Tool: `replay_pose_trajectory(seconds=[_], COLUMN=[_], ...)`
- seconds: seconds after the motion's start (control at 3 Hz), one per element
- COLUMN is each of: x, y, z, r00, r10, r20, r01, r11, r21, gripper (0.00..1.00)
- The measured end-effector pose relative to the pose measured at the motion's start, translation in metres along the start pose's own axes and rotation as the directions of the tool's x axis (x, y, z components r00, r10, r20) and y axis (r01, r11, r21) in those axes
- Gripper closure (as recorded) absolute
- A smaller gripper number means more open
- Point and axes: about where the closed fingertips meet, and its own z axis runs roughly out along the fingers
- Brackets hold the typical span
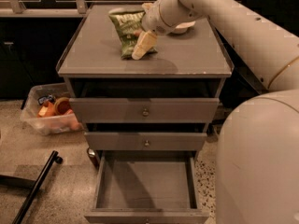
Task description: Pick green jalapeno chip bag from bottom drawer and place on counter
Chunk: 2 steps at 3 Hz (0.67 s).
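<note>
Wide, shallow grey bottom drawer [145, 185]: pulled open, interior bare. Beyond it, the small crinkly olive-green jalapeno chip bag [126, 29] lies on the flat matte grey worktop [93, 55]. The cream gripper [142, 43] sits at the bag's right edge; it is open, not holding the bag. Judged stage: placement. The next move calls for a clean upward withdrawal.

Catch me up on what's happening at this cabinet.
The robot arm has its tool over the counter, right against the green jalapeno chip bag. The bag's lower end touches the counter top. Below, the bottom drawer is pulled open, and no bag shows inside it. The bag looks delivered or nearly so.
</note>
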Motion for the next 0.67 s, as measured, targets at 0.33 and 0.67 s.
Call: replay_pose_trajectory(seconds=[0.33, 0.67], x=[0.0126, 0.0127], y=[-0.0076, -0.0076], z=[-0.0112, -0.0112], r00=[0.999, 0.999], r10=[0.033, 0.033], r20=[-0.013, -0.013], r01=[-0.033, -0.033], r11=[0.9991, 0.9991], r21=[0.025, 0.025], gripper=[0.0, 0.0])
